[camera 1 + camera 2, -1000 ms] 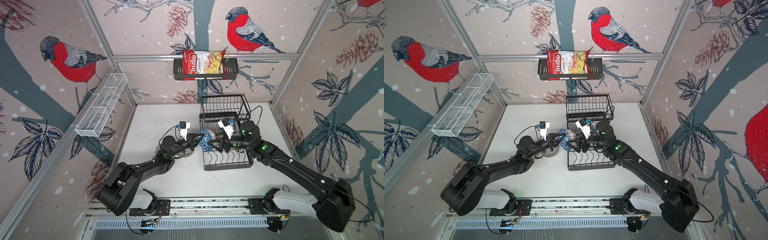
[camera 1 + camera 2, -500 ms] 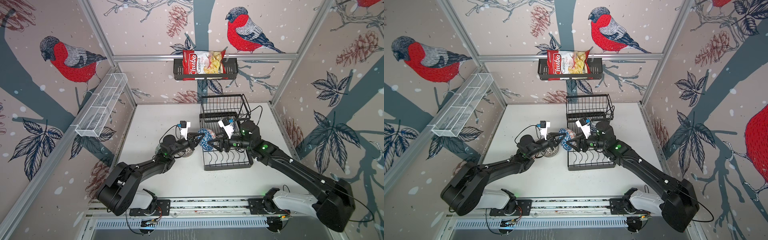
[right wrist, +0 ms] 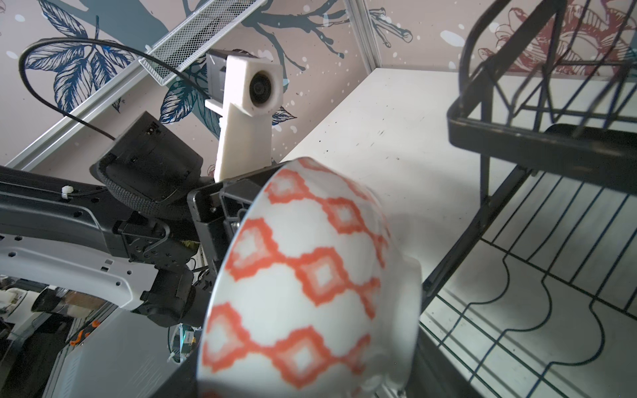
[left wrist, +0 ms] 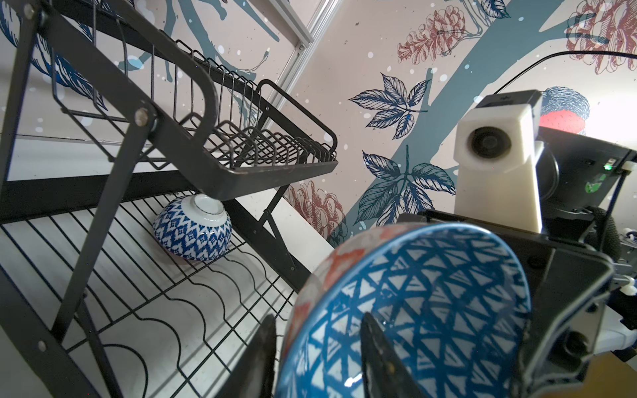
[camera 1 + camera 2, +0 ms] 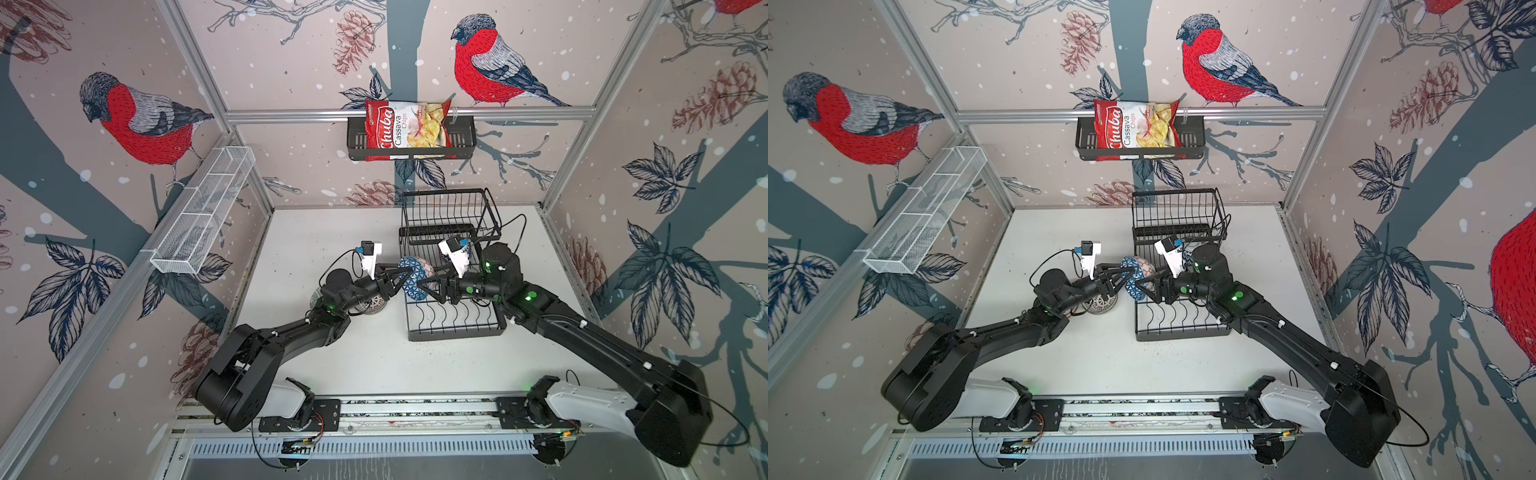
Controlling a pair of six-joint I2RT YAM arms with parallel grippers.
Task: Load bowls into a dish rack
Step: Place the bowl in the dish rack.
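Bowl point(image 5: 413, 277) hangs on edge mid-frame in both top views, mouth toward my left gripper point(image 5: 401, 279), whose jaws stand spread astride its rim; my right gripper point(image 5: 428, 287) clamps its outer side, nearer the rack point(image 5: 457, 333) slots just lower right.

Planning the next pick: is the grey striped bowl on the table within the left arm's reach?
Probably yes: the grey striped bowl lies uncovered right under the left gripper, whose jaws stand open.
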